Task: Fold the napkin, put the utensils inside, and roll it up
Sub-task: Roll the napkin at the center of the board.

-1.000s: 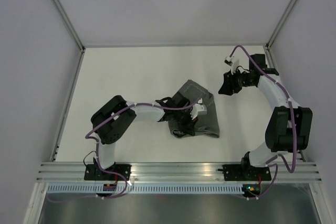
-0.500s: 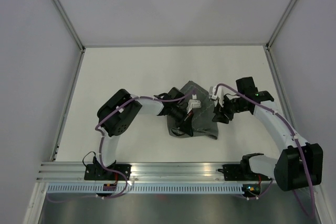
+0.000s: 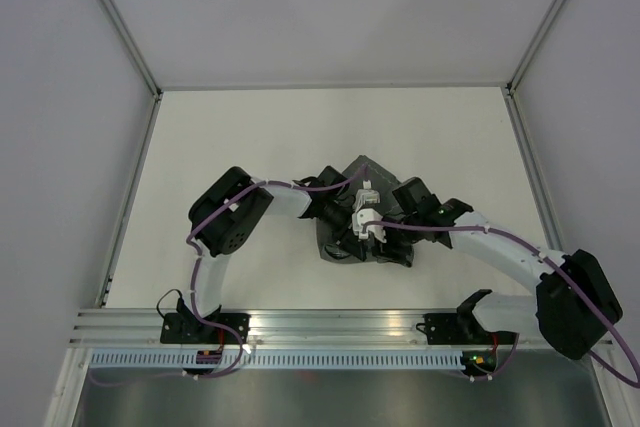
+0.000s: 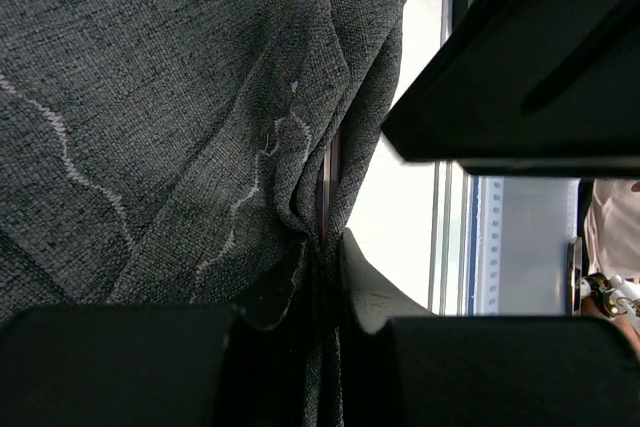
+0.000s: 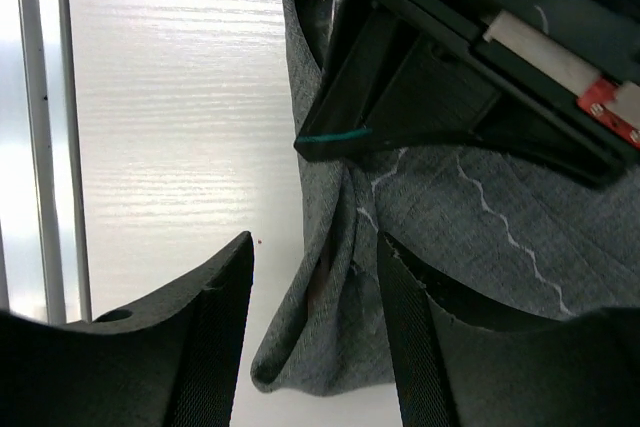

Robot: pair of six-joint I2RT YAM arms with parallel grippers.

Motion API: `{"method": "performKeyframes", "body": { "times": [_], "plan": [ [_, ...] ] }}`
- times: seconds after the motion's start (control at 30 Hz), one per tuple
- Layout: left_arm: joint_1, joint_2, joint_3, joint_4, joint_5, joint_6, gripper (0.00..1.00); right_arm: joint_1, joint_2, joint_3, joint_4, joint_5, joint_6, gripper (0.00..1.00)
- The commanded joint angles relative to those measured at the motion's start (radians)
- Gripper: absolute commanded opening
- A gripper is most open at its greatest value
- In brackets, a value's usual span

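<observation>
Presently on the table (image 3: 250, 137): napkin (image 3: 372, 171), dark grey cloth bunched into a folded heap, with both claws meeting over it
Wrapper and contents: the napkin's folds form a deep crease; a thin reddish sliver (image 4: 323, 182) sits inside it just ahead of the left claw's tips, too little showing to name it
Left claw (image 4: 325, 292): closed on a gathered ridge of napkin, the cloth pinched between its two fingers and running forward from the tips
Napkin relative to left claw: most of the cloth spreads ahead and off to one side of the fingers, crossed by a pale wavy stitch line (image 4: 70, 162); bare table lies past the cloth's edge on the other side
Right claw (image 5: 315, 247): jaws apart, nothing gripped
Napkin relative to right claw: a folded edge and rounded corner of the cloth lie under the gap between the fingers; whether the fingers touch the cloth cannot be told
Ahead of right claw: black housing (image 5: 450, 67) of the left arm, with a white label and red tag, set over the napkin
Beside right claw: metal rail (image 5: 40, 147) along the table edge, well apart from the cloth
Hidden: utensils cannot be made out in any view; seen from overhead, wrists and cables cover both claws' tips and much of the napkin
</observation>
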Motion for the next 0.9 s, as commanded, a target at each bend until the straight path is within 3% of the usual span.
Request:
{"method": "performKeyframes", "body": {
  "times": [0.0,0.47,0.7,0.87],
  "plan": [
    [0.002,0.070,-0.020,-0.084,-0.104,0.010,0.02,0.042,0.055,-0.003,0.110,0.044,0.029,0.59],
    [0.011,0.079,0.003,-0.087,-0.110,0.004,0.02,0.091,0.157,-0.049,0.240,0.156,0.088,0.55],
    [0.012,0.079,0.001,-0.089,-0.116,0.006,0.02,0.088,0.198,-0.040,0.253,0.170,0.135,0.43],
    [0.017,0.079,0.001,-0.089,-0.125,0.006,0.02,0.047,0.239,0.010,0.178,0.084,0.138,0.39]
  ]
}}
